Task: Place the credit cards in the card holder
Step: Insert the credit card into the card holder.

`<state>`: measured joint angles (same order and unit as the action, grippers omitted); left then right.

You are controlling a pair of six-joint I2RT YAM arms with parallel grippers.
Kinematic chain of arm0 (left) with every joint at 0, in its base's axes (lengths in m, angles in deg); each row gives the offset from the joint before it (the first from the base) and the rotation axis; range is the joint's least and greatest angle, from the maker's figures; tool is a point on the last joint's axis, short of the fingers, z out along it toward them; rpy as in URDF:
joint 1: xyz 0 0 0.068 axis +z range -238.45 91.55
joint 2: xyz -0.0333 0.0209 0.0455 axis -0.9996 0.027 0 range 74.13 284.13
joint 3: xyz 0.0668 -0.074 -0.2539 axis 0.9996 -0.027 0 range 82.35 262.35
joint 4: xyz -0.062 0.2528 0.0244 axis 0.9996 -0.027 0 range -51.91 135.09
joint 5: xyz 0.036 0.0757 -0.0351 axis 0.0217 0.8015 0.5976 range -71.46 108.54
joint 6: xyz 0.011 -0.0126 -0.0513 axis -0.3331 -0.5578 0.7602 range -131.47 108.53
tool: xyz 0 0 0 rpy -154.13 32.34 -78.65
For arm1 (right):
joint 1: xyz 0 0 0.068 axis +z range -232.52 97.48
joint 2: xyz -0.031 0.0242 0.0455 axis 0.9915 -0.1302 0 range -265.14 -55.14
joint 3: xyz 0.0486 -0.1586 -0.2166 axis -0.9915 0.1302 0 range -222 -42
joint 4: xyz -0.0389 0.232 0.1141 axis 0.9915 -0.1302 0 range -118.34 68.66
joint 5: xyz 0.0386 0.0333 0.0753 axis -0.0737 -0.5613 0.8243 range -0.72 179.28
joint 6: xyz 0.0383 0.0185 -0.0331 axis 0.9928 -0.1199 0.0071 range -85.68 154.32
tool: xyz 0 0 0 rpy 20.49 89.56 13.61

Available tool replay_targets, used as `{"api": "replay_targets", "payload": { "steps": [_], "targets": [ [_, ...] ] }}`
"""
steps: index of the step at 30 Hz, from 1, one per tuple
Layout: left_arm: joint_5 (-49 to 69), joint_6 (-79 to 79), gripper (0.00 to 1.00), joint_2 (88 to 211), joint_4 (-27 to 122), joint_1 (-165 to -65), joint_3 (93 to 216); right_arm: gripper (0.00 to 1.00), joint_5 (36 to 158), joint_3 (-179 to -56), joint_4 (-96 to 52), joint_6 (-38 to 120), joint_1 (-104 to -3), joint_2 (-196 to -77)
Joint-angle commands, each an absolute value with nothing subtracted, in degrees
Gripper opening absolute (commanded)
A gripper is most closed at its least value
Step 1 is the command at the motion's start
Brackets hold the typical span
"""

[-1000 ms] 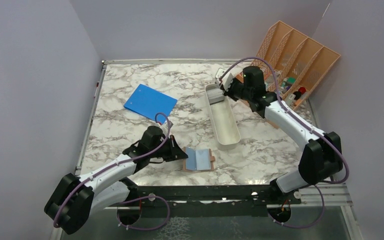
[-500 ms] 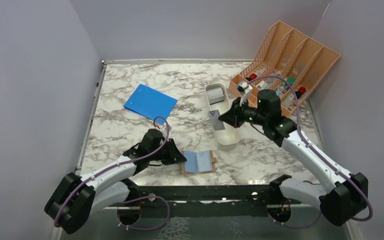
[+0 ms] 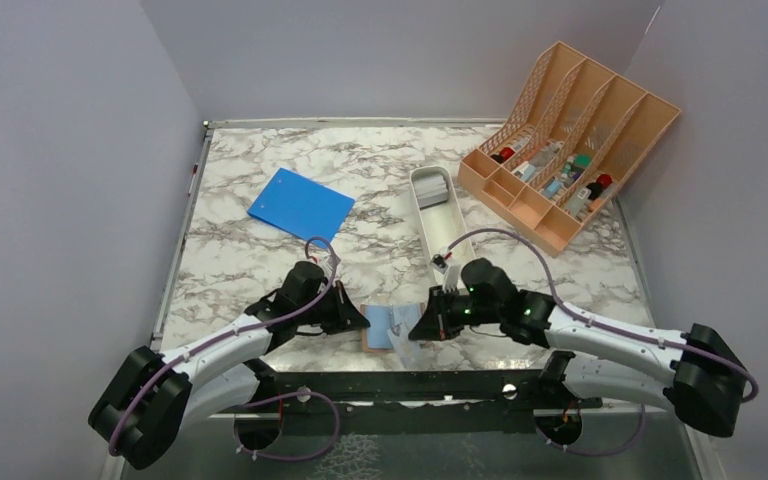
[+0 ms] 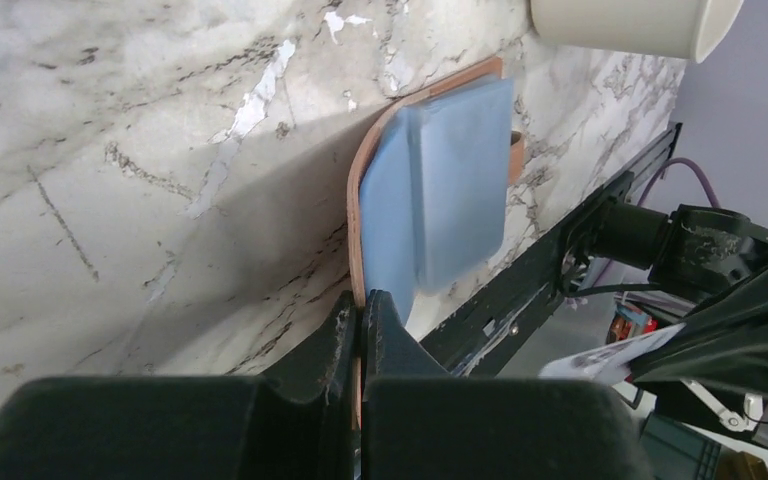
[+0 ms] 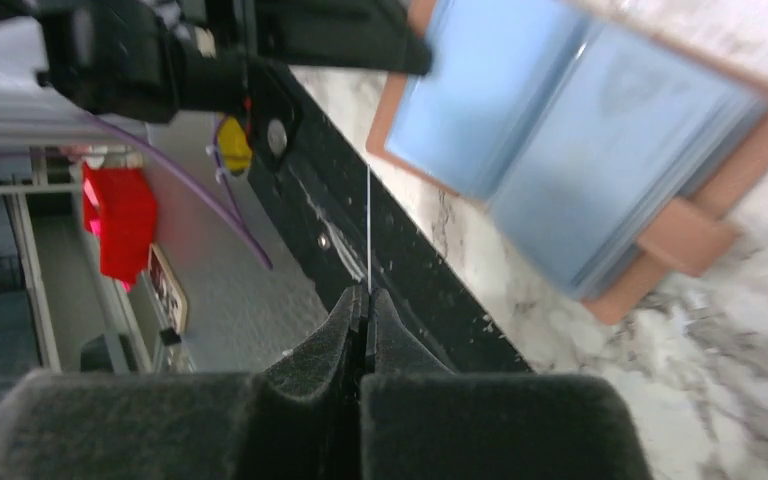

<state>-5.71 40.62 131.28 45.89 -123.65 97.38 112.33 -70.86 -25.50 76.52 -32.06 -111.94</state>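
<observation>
The card holder (image 3: pixel 388 325) lies open near the table's front edge, brown outside and pale blue inside (image 4: pixel 440 190). My left gripper (image 3: pixel 357 318) is shut on its brown left edge (image 4: pixel 362 310). My right gripper (image 3: pixel 423 329) hovers just right of the holder, above the front edge, shut on a credit card. That card shows edge-on as a thin line (image 5: pixel 368 230) rising from the right gripper (image 5: pixel 365 297), close to the holder's blue pockets (image 5: pixel 560 150). More grey credit cards (image 3: pixel 432 190) lie at the far end of the white tray.
The long white tray (image 3: pixel 452 250) runs back from the middle of the table. A peach lattice organiser (image 3: pixel 570 150) with small items stands at the back right. A blue notebook (image 3: pixel 300 205) lies at the back left. The black frame rail (image 3: pixel 410 385) borders the front edge.
My right arm swung from the tray down to the front edge, carrying a card to the card holder. The left gripper stays on the holder's edge, and the holder has shifted slightly left.
</observation>
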Motion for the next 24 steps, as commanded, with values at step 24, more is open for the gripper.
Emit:
{"api": "replay_targets", "payload": {
  "steps": [24],
  "targets": [
    [-6.4,36.3,0.02,138.1,39.4,-124.1,99.8,0.01,84.9,-63.8,-12.0,95.7,-22.9,-123.9]
  ]
}}
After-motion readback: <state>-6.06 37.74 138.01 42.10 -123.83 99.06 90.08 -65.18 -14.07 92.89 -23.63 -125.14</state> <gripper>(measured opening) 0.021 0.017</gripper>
